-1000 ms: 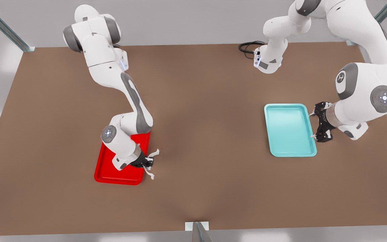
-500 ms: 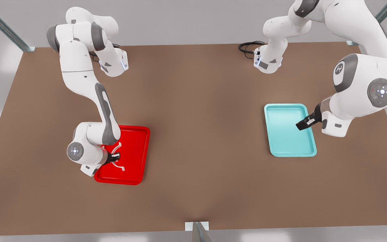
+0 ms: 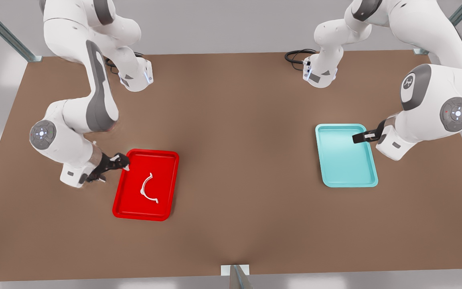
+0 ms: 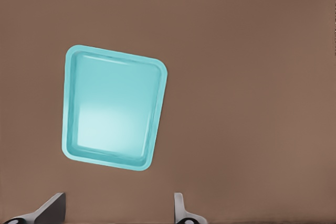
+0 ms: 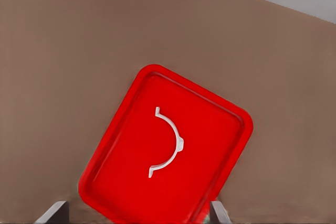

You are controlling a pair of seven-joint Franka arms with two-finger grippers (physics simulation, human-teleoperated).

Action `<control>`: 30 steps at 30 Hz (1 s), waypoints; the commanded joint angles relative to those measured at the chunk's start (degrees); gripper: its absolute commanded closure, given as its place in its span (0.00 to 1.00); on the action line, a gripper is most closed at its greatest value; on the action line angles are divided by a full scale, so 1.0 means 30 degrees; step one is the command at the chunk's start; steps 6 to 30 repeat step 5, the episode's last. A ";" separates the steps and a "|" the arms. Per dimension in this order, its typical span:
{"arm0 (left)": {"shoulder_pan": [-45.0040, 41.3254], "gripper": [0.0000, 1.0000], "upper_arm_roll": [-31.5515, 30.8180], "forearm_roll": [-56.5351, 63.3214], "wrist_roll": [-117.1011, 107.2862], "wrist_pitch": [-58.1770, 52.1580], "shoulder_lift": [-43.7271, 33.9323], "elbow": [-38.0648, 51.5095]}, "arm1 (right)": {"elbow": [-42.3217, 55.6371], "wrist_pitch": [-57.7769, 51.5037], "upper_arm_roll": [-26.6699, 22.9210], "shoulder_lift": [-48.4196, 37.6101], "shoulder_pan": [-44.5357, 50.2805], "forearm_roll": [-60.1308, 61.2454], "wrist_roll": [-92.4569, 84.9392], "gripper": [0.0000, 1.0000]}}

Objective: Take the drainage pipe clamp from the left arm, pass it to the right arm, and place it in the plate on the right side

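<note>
brown table [image 3: 231,168] carries a teal tray [image 3: 345,156] and the red plate [image 3: 163,160]. placement looks done: drainage pipe clamp [image 3: 148,188], a thin white arc with end tabs, lies flat in the plate. right gripper [image 3: 112,164] beside its rim, jaws open, empty. left gripper [image 3: 361,137] waits over the teal tray, jaws open.

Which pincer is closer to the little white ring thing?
Right. The right pincer hangs beside the red plate where the clamp lies; the left pincer is far off, over the teal tray.
</note>
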 commanded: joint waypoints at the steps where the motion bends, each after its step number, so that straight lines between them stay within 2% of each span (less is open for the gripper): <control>1: 0.0090 0.00 0.0034 0.0085 0.5180 -0.0340 -0.0024 0.0037 | -0.0027 -0.6796 -0.0121 -0.2085 -0.0182 -0.1344 0.4773 0.00; 3: 0.0209 0.00 0.0035 0.0026 0.5151 -0.0281 0.0005 0.0038 | 0.0530 -0.7824 -0.0327 -0.2585 -0.0124 -0.2662 0.4891 0.00; 30: 0.0208 0.00 0.0064 0.0026 0.5210 -0.0135 0.0034 0.0067 | 0.0530 -0.7883 -0.0444 -0.2819 -0.0182 -0.2604 0.4920 0.00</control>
